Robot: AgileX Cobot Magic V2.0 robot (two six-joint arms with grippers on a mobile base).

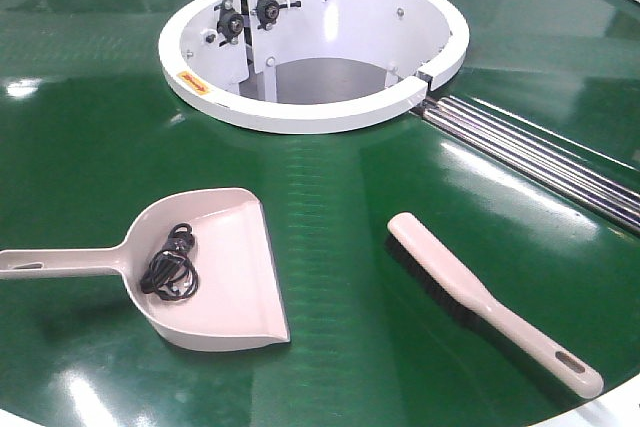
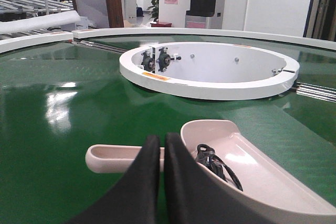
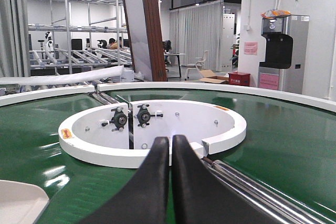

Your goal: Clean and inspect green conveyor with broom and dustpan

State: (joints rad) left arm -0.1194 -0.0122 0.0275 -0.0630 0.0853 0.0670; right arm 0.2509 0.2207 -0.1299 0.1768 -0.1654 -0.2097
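Two pale pink-beige plastic tools lie flat on the glossy dark green conveyor belt (image 1: 330,197), neither of them held: the wide-mouthed dustpan (image 1: 215,277) to the left with its long handle pointing left, and the slim hand broom (image 1: 480,297) with short black bristles to the right, well apart from it. Inside the dustpan sits a small tangle of black cord (image 1: 168,265), so at least one piece of debris appears to have been collected already. Beyond both tools stands the white round ring wall (image 1: 315,112), with metal roller seams (image 1: 540,152) running off to its right. The left gripper (image 2: 161,153) hovers on the near side of the dustpan's handle with its black fingers pressed together around nothing; the right gripper (image 3: 170,150) likewise has its fingers closed and empty, facing the ring. The belt looks free of other litter, though glare hides patches, so the sweeping seems largely finished, with inspection probably remaining.
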